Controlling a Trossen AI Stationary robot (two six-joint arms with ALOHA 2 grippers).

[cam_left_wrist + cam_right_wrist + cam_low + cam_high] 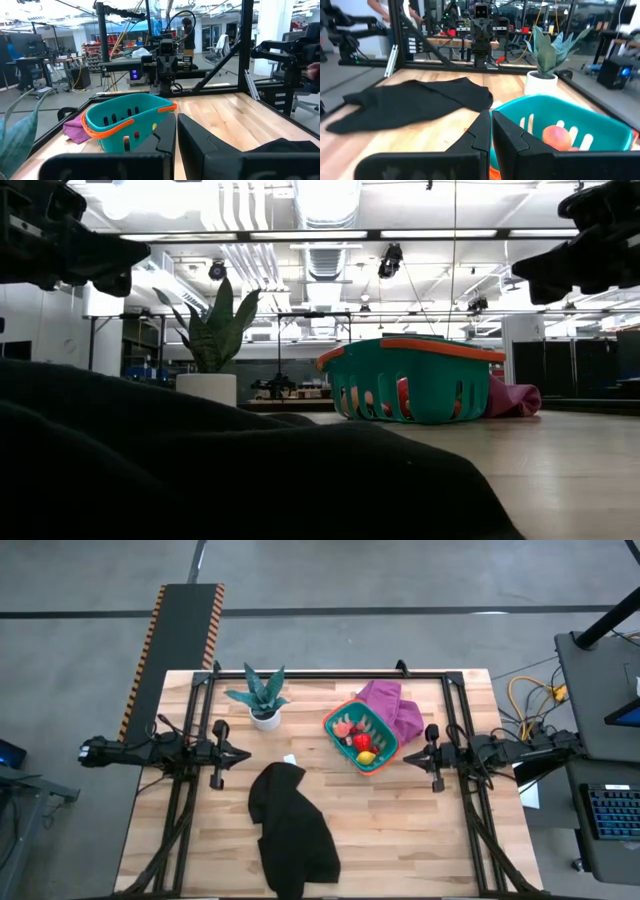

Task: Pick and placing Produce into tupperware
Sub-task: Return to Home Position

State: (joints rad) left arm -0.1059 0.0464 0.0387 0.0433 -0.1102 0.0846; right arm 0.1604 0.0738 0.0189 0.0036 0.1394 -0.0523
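The teal container [361, 737] with an orange rim stands on the table right of centre, its bottom on the wood. Inside lie small toy produce: a red piece [361, 742], a yellow one [367, 757] and a pink one [345, 727]. An orange-pink piece shows in the right wrist view [556, 137]. My left gripper [240, 754] is shut and empty above the table's left side, pointing toward the container [127, 125]. My right gripper [408, 754] is shut and empty just right of the container [570, 125], above the table.
A purple cloth [392, 705] lies against the container's far side. A potted green plant [262, 695] stands at the far left of centre. A black cloth [290, 830] is spread over the near middle of the table. A small white scrap [290, 758] lies beside it.
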